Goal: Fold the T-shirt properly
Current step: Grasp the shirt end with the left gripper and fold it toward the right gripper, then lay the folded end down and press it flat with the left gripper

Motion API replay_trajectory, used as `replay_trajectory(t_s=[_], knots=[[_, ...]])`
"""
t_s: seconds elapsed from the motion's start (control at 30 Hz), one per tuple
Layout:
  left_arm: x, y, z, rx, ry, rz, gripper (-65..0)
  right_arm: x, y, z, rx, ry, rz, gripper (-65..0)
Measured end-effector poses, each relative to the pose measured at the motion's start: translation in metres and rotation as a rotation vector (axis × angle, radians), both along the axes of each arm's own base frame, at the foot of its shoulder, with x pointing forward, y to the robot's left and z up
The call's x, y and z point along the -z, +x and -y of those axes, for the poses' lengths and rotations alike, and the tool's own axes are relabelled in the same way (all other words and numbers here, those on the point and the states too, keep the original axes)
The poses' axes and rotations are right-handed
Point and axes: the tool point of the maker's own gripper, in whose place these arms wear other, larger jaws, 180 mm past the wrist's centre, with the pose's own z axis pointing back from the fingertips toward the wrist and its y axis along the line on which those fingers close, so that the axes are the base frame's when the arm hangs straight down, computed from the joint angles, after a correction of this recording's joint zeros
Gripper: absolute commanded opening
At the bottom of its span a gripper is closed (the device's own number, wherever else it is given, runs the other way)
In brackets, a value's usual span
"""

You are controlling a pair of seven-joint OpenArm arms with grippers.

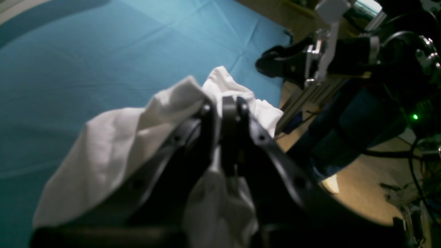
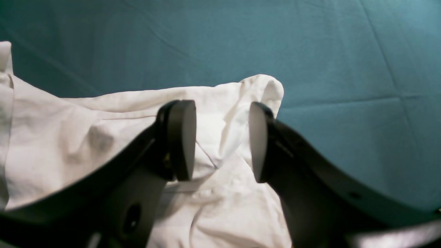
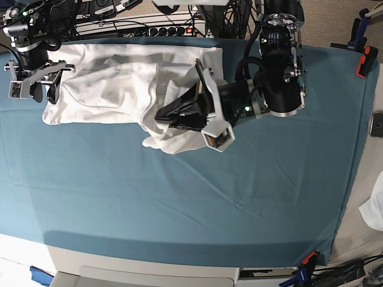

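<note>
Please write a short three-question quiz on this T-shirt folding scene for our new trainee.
1. True or false: the left tool is shut on the T-shirt.
2. The right tool is: A) open over the shirt, B) clamped on the collar, C) resting on bare cover.
3. What colour is the table cover?

Key: 1 true: white cloth bunches around its closed fingers. 2 A: its pads stand apart, nothing between them. 3 Teal.

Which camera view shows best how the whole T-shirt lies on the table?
The base view: it shows the whole T-shirt spread, rumpled, along the far edge of the teal table cover. The left wrist view shows only a bunched fold pinched in the left gripper; the right wrist view shows one crumpled part beneath the open right gripper.
</note>
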Motion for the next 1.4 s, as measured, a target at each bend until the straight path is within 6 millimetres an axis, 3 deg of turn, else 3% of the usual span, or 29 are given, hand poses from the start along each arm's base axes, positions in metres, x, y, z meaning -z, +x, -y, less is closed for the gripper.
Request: replay_trajectory(t_s=[0.17, 0.37, 0.6, 0.77, 0.93, 1.23, 1.4], knots=[[0.001, -0.003, 0.002, -0.001, -0.013, -0.015, -65.0, 0.002, 0.002, -0.005, -0.014, 0.009, -0.003, -39.5], [0.003, 0.001, 0.002, -0.029, -0.003, -0.02, -65.0, 0.016, 0.013, -0.036, -0.109, 0.022, -0.04, -39.5], [0.007, 0.026, -0.03, -0.178, -0.011, -0.06, -65.0, 0.029, 0.02, -0.056, -0.163, -0.007, -0.079, -39.5], [0.006, 0.023, -0.031, -0.176, -0.039, -0.074, -65.0, 0.028, 0.021, -0.056, -0.164, -0.012, -0.074, -39.5], [0.008, 0.006, -0.016, -0.112, -0.052, -0.101, -65.0, 0.028, 0.021, -0.056, -0.164, -0.012, -0.074, -39.5], [0.003, -0.033, 0.046, 0.07, -0.02, -0.05, -65.0, 0.027, 0.021, -0.056, -0.165, -0.014, -0.071, -39.5], [0.007, -0.046, 0.065, 0.115, 0.036, -0.012, -65.0, 0.027, 0.021, -0.056, -0.165, -0.014, -0.071, -39.5]])
